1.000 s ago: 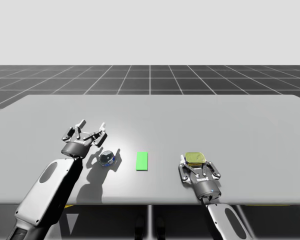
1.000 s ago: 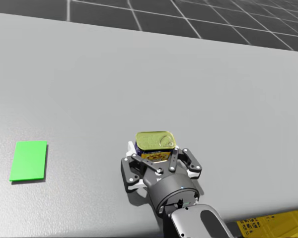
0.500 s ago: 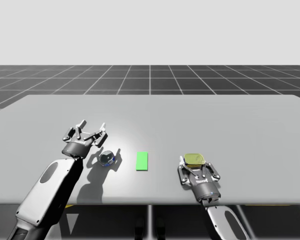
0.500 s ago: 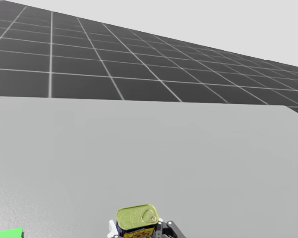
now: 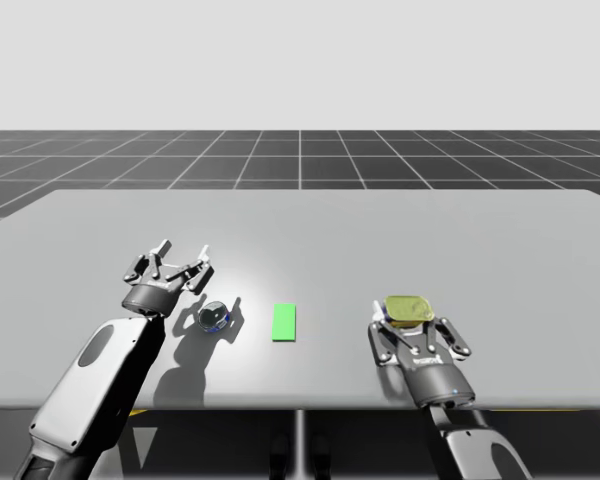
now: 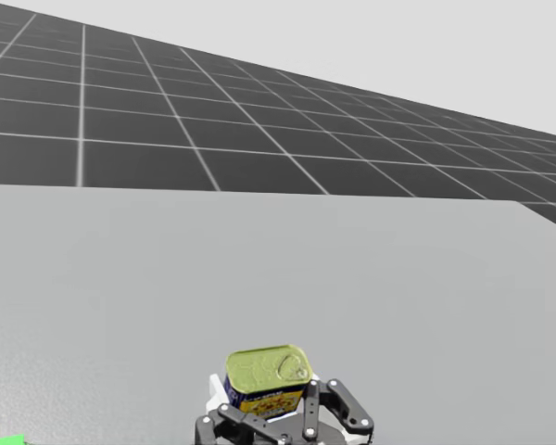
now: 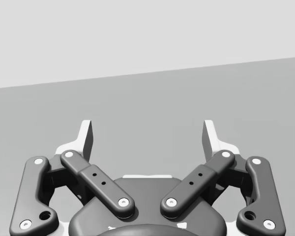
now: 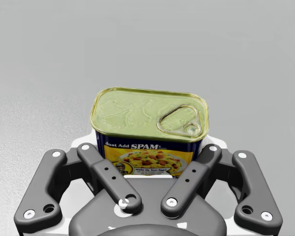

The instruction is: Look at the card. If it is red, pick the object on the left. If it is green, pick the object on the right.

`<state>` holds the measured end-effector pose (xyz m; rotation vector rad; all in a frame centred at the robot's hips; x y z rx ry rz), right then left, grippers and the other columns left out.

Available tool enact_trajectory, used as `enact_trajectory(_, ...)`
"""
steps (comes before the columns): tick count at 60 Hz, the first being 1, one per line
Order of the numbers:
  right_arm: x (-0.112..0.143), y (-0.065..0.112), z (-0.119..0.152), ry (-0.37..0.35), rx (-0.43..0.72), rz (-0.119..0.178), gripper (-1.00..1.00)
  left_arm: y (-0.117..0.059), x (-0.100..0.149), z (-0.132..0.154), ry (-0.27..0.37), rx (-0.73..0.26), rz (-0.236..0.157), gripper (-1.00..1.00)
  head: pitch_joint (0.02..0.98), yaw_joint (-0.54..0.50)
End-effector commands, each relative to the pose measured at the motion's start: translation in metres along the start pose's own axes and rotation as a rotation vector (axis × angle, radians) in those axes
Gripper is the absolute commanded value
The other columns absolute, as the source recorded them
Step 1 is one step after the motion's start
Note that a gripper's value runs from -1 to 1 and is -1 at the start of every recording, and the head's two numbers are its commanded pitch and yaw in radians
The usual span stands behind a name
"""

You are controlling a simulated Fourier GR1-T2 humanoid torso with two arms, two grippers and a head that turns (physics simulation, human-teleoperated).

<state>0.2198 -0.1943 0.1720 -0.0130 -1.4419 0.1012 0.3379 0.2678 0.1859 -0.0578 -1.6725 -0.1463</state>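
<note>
Near the table (image 5: 310,390) edge, my right gripper (image 5: 412,335) clasps the rectangular can (image 8: 148,115), broad surface ahead.

A flat, matte grey surface (image 5: 430,230) lies under soft, even light with one brighter patch on it, and beyond the far edge of the surface a dark floor (image 5: 300,160) ruled with pale grid lines runs back to a blank, pale grey backdrop (image 5: 300,60).
</note>
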Motion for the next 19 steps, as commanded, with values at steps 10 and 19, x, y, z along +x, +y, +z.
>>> enact_trajectory(10, 0.098, -0.026, -0.004, -0.249, -0.136, 0.029, 1.0, 0.002, 0.001, 0.0, -0.004, 0.004, 0.006, -1.0, 0.52, -0.43)
enact_trajectory(19, 0.137, -0.031, -0.001, -0.4, -0.191, 0.063, 1.0, 0.003, 0.001, 0.0, -0.003, 0.008, 0.008, -1.0, 0.518, -0.43)
